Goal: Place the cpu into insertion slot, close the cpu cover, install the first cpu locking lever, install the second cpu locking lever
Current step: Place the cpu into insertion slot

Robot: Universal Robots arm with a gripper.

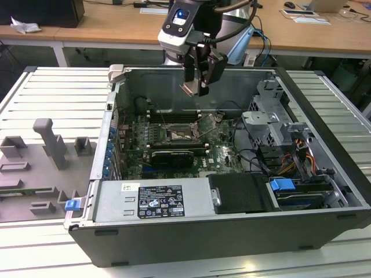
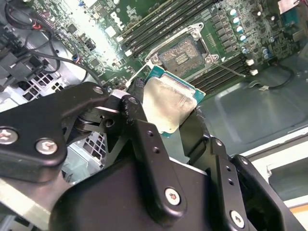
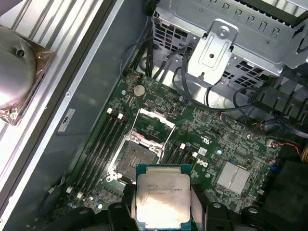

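The cpu [image 3: 162, 197] is in my gripper [image 3: 162, 212], pinched by two opposite edges between the black fingers [image 2: 139, 103], with its pale metal top facing both wrist cameras. In the exterior view I see the gripper [image 1: 199, 81] holding the cpu [image 1: 191, 88] in the air above the open computer case [image 1: 174, 237], well clear of the green motherboard [image 3: 226, 139] below.

The insertion slot [image 3: 132, 156] lies bare on that board, dark centre showing, with nothing seated in it. The cpu cover [image 3: 156, 118] is swung up off the slot on its hinge, so its square window stands tilted beside the socket. In the second wrist view the slot [image 2: 185, 52] sits beyond the chip's far edge, and a thin metal locking lever [image 2: 231, 70] angles out from one corner. Long black memory slots [image 3: 103, 144] run along either side of the socket. The case rests on a ribbed metal table [image 1: 52, 92], with grey fixture blocks [image 1: 52, 142] at the exterior view's left
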